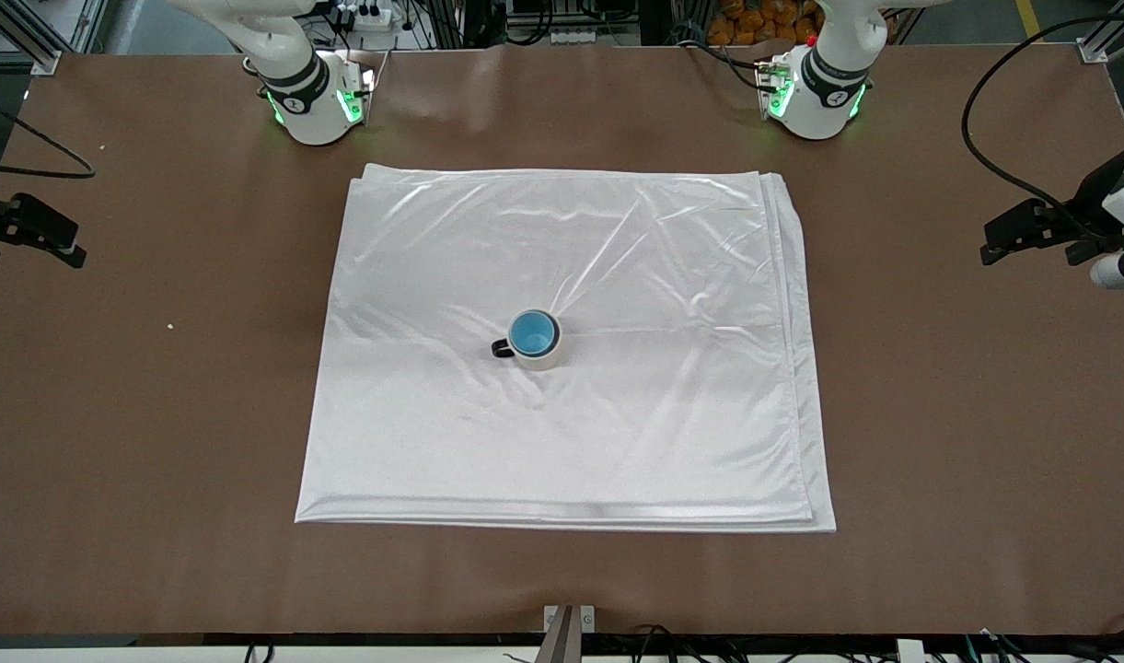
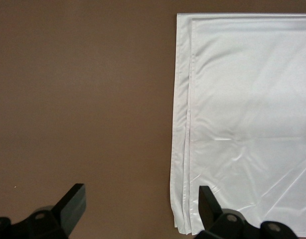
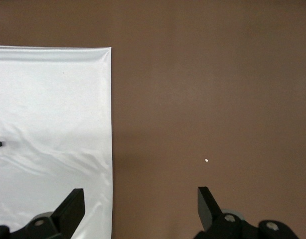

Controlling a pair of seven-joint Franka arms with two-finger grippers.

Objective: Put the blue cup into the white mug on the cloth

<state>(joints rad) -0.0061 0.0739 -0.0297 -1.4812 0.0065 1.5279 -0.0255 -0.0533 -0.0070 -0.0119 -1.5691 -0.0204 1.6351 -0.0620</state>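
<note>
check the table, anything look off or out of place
Nothing stands out. The blue cup sits upright inside the white mug on the cloth, which lies flat with light wrinkles. No spill or damage shows.

Front cam: high, across the table, facing both arm bases at frame top, angled steeply down; whole table and cloth in frame, cloth centered.

Left wrist cam: straight down, fairly close; cloth's layered edge fills the frame's right half.

Right wrist cam: straight down, similar height; cloth corner at frame left.

All three views share the cloth.
</note>
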